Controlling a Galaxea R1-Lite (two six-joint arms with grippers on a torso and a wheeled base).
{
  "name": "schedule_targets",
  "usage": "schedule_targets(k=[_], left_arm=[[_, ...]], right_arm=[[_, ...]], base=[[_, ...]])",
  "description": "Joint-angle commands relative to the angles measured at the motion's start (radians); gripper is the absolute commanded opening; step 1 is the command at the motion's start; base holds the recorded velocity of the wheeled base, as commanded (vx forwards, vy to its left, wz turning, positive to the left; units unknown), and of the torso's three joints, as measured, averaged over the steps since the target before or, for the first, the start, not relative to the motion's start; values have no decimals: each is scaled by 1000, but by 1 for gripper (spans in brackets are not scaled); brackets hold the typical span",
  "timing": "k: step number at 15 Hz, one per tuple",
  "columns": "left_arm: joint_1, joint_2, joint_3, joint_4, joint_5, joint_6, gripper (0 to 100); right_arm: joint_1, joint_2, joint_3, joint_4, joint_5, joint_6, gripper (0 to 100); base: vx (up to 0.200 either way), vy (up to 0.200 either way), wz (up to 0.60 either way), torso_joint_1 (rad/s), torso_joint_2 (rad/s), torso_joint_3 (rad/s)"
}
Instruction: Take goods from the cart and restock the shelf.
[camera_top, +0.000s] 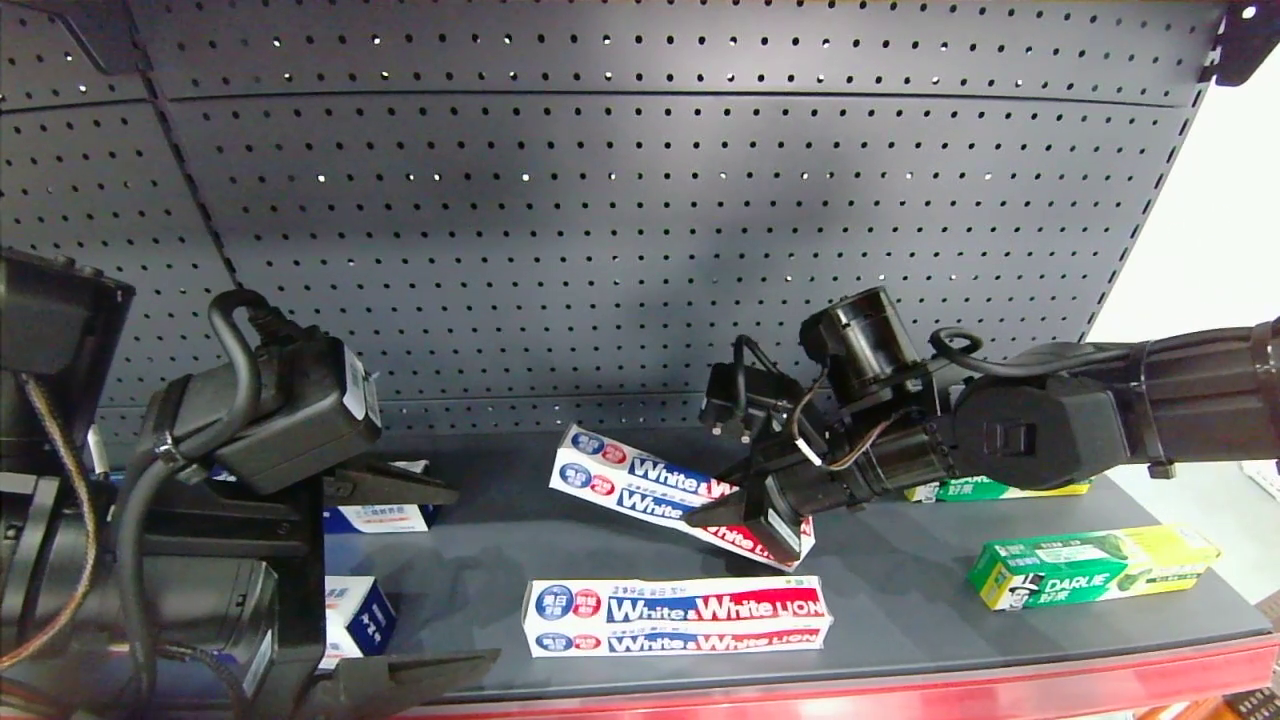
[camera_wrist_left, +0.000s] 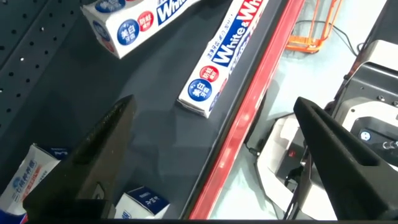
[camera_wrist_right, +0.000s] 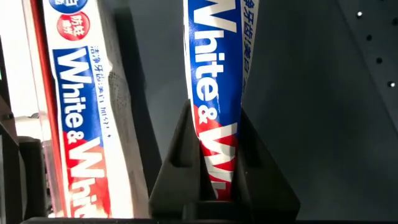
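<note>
R tool: clamped on one end of a red-white-blue toothpaste box. Wrist view has the fingers pinching both faces; the gripped end is hidden.
Held box: mid shelf, angled towards the pegboard back. Can't tell if its far end touches the shelf.
Front toothpaste box: flat, parallel to the red shelf lip, just behind it, apart from the held box.
L tool: wide open, holds nothing. One finger over the shelf, the other out past the lip.
Blue-white boxes: two at L end, rear one and front one, both partly hidden by L arm.
Green toothpaste box: flat at R end, near the lip.
2nd green box: behind R arm, mostly hidden.
Orange wire frame: on the floor, cut off; can't tell what it is.
</note>
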Motion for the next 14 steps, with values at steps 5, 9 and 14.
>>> schedule_targets(k=[5, 9, 14], left_arm=[[-2, 3, 3, 0, -1, 0, 100], [-5, 3, 2, 0, -2, 2, 100], [-8, 3, 3, 0, -2, 3, 100]], right_arm=[[-4, 21, -4, -2, 0, -1, 0], [-4, 35, -4, -5, 0, -2, 0], [-2, 50, -11, -5, 0, -2, 0]], base=[[0, 0, 0, 0, 0, 0], [0, 0, 0, 0, 0, 0], [0, 0, 0, 0, 0, 0]])
